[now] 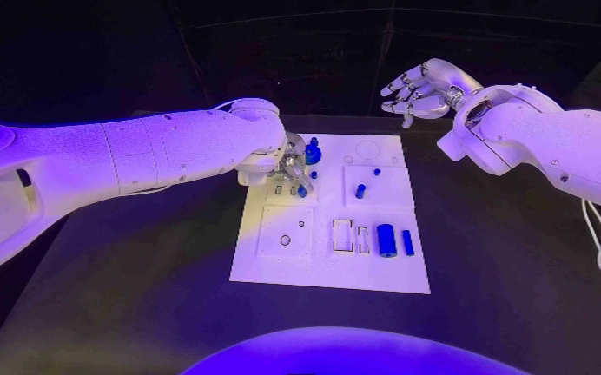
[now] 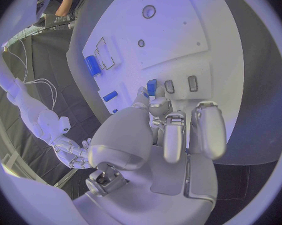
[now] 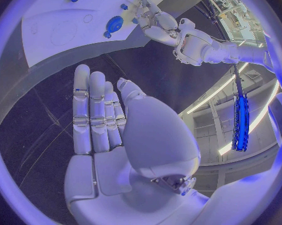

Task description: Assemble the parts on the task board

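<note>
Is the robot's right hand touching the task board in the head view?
No: the right hand hangs in the air past the far end of the task board, its fingers holding nothing.

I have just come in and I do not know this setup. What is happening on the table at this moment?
A two-armed robot is assembling small blue parts on a white task board. Its left hand is down at the board's far side, pinching a small blue part beside some small slots. The right hand is raised past the board's far edge, fingers apart, holding nothing. Other blue parts lie loose, among them two cylinders by the near right corner.
</note>
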